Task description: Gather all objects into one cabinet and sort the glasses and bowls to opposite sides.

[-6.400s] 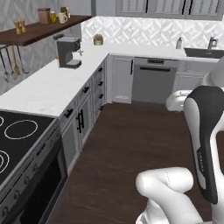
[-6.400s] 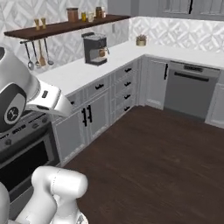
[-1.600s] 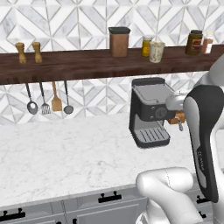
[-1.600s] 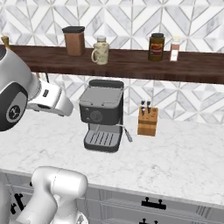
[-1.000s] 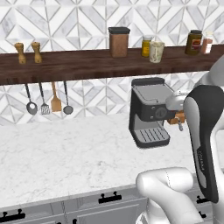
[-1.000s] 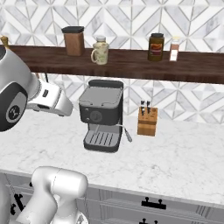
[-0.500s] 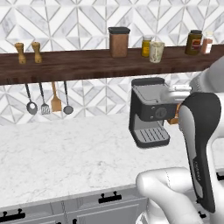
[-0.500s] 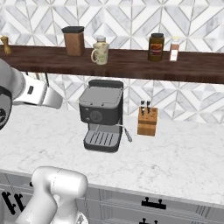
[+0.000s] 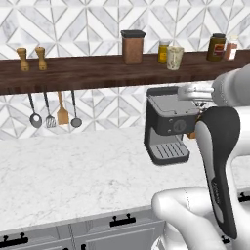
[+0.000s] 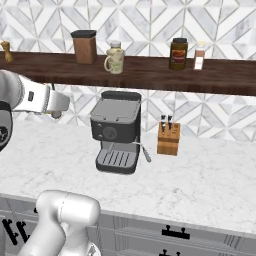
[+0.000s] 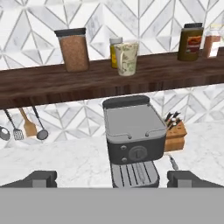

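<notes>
Gripper (image 11: 112, 179) wide open and empty, facing the coffee machine (image 11: 132, 142) on the counter; likely target is the cream cup (image 11: 126, 58) mid-shelf on the wooden shelf (image 11: 52, 83), beside the yellow jar (image 11: 114, 50), so lift, centre on it and avoid the brown canister (image 11: 73, 49).

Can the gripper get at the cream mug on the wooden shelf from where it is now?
Probably yes. The gripper is open and faces the shelf; the cream mug stands at the front edge, above the coffee machine, with open air between.
</notes>
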### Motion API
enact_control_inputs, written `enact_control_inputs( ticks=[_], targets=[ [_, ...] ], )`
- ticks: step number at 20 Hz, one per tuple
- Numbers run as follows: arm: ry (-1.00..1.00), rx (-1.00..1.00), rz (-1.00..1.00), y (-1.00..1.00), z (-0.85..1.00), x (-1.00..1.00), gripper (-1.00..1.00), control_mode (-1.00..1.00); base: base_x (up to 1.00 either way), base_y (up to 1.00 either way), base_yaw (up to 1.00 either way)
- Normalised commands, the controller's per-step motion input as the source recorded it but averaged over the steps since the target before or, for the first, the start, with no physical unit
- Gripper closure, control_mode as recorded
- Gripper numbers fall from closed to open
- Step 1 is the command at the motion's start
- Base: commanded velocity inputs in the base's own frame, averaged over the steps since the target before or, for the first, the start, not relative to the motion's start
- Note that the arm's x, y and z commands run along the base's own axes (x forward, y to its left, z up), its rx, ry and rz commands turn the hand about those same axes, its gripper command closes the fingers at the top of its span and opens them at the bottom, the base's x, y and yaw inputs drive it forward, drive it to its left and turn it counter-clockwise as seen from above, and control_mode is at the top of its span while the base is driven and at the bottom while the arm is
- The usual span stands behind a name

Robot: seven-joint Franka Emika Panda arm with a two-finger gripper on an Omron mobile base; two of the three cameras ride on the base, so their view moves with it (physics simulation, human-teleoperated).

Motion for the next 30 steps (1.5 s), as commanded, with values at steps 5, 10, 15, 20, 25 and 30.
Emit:
enact_control_inputs(
  ticks=[5,10,15,20,25,30],
  targets=[
    [-0.22,0.0,0.01,-0.01,0.13,0.14,-1.0,-1.0,0.0,0.0,0.0],
    [-0.17,0.0,0.03,0.0,0.03,0.11,-1.0,-1.0,0.0,0.0,0.0],
    [-0.02,0.0,0.0,0.0,0.15,0.19,-1.0,-1.0,0.0,0.0,0.0],
    [0.02,0.0,0.0,0.0,0.32,0.28,-1.0,-1.0,0.0,0.0,0.0],
    [0.13,0.0,0.0,-0.02,0.17,0.35,-1.0,-1.0,0.0,0.0,0.0],
    [0.13,0.0,0.0,-0.25,0.0,0.52,-1.0,-1.0,0.0,0.0,0.0]
  ],
)
